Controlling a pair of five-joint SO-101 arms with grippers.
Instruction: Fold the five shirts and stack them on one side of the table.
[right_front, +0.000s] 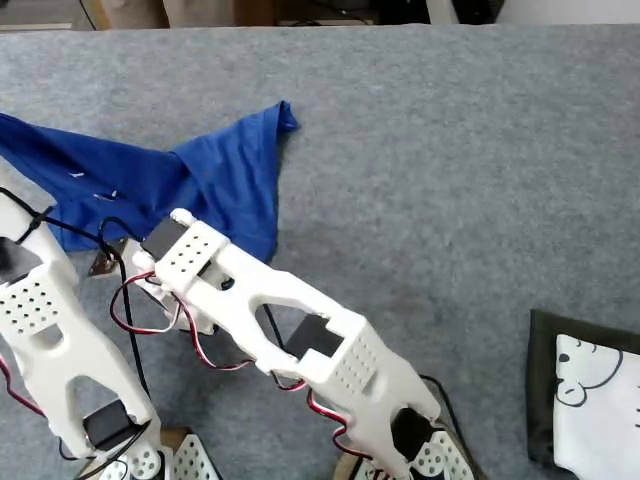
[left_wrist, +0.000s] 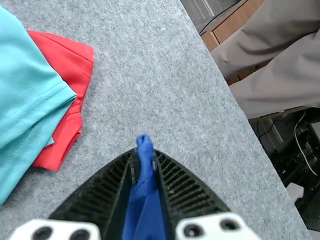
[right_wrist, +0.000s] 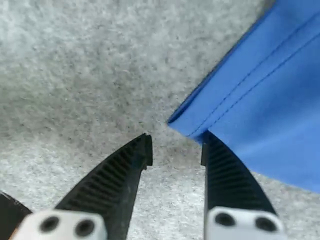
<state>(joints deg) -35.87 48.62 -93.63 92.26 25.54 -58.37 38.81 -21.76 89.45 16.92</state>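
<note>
Blue shirt (right_front: 210, 180) stretched crosswise, tip toward far edge.

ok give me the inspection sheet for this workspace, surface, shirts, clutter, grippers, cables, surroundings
surface: grey felt-like table cover, flat.
job's things: blue shirt lying unfolded at the far left; white shirt with a line drawing lying on a dark shirt at the near right, apparently folded; teal shirt lying over a red shirt.
clutter: nothing seen.
grippers: left gripper shut on a bunch of the blue shirt; right gripper open, low over the cover at the blue shirt's hem corner.
cables: red and black wires looping along the arms.
surroundings: wooden furniture past the far edge.
</note>
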